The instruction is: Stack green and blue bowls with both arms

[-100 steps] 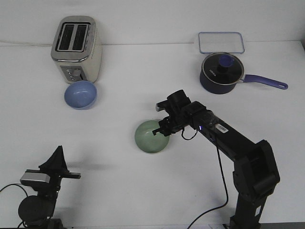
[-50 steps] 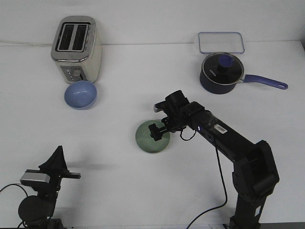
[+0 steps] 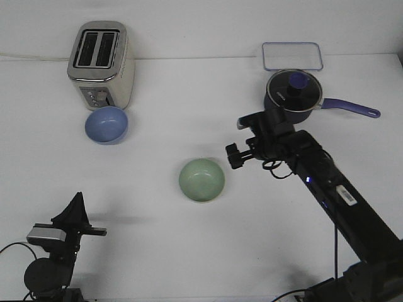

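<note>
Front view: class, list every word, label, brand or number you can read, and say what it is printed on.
None can be read.
Saucepan: small white brand mark on its side, too small to read.
Right arm: white sticker, print too blurred to read.
Toaster: front controls, no legible marking.

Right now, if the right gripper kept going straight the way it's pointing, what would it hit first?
The right gripper points toward the robot's left and slightly down. Nothing stands right ahead; it would probably pass just beyond the green bowl and meet the bare table, though depth is unclear.
</note>
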Controlling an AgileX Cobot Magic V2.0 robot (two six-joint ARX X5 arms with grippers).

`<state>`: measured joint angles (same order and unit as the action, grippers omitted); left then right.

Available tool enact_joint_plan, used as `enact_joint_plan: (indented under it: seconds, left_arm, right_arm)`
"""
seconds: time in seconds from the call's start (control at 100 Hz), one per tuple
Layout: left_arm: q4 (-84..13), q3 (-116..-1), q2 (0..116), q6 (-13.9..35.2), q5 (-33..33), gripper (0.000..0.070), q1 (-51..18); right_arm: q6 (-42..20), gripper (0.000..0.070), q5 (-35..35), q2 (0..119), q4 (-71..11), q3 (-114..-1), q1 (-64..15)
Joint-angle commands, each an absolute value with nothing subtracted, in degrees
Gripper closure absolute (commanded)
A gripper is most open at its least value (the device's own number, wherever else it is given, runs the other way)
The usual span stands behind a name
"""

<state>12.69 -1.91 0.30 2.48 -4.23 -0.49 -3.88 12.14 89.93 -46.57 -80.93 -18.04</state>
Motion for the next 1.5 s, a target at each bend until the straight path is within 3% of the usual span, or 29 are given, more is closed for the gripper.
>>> enact_joint_plan:
  seconds: [0.0,0.22,0.45,0.68,0.94,1.07,1.49]
  left_arm:
    - [13.32,-0.80,0.19,2.20,-3.99,0.0689,-0.38]
    - [13.32,-0.80,0.19,2.20,-4.01,0.0689,-0.38]
    - [13.32,-0.80,0.19,2.20,-4.01,0.0689,-0.38]
    - [13.32,-0.80,0.19,2.20,-4.01,0.0689,-0.38]
    - [13.32,-0.80,0.19,2.20,-4.01,0.0689,-0.38]
    - [13.32,-0.80,0.19,2.20,-3.99,0.0689,-0.38]
    - [13.32,-0.80,0.19,2.17,-4.01,0.0689,-0.38]
  right_arm:
    - [-2.20,0.0085,10.79,87.99,-47.22,-81.84,-16.73]
    - [0.97,0.0085,2.66,77.14,-50.02,-81.45,-11.11]
    - [1.02,0.0085,2.50,65.93,-45.39,-74.67,-6.85]
    - [1.28,0.0085,2.35,52.27,-35.33,-58.43,-5.85]
    - [1.28,0.0085,3.14,37.12,-17.89,-37.71,-5.93]
    - [-1.56,0.0085,2.94,31.79,-13.13,-30.83,-6.04]
    - [-2.76,0.0085,2.96,28.91,-12.16,-29.63,-6.02]
